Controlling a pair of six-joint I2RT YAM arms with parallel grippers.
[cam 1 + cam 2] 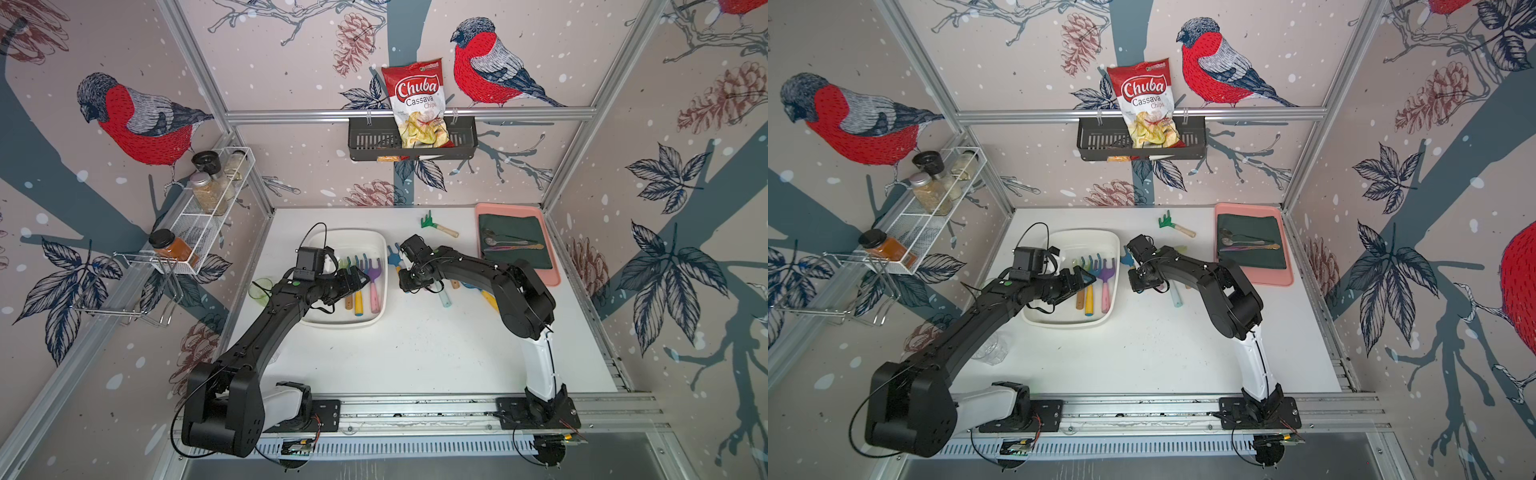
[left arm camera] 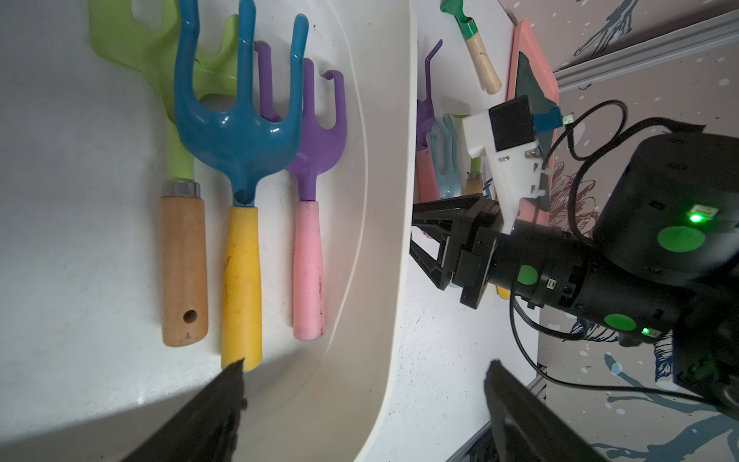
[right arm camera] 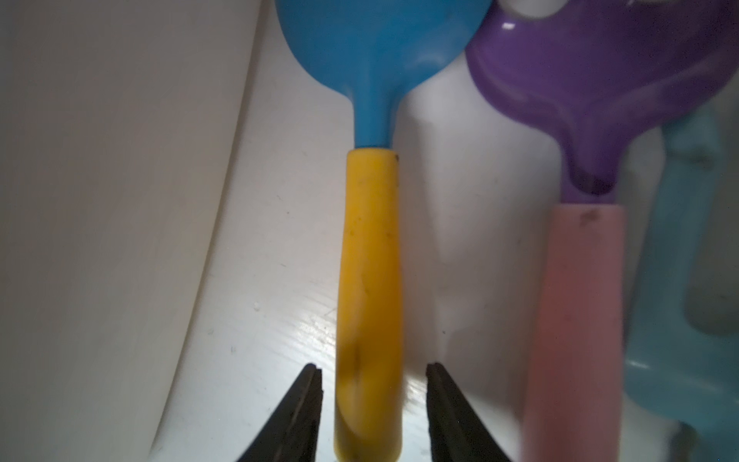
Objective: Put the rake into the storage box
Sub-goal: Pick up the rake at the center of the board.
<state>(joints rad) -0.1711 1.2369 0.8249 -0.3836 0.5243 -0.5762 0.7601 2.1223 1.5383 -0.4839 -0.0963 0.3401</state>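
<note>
light: bright, even | shadows: soft | top views: bowed at edges | right wrist: soft-focus

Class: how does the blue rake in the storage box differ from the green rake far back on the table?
Handle: blue rake yellow, green rake wooden. Place: blue rake inside the storage box, green rake on the table. Both lie flat.

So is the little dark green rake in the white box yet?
Out. The dark green rake lies on the bare table, apart from the white box, near the pink tray.
</note>
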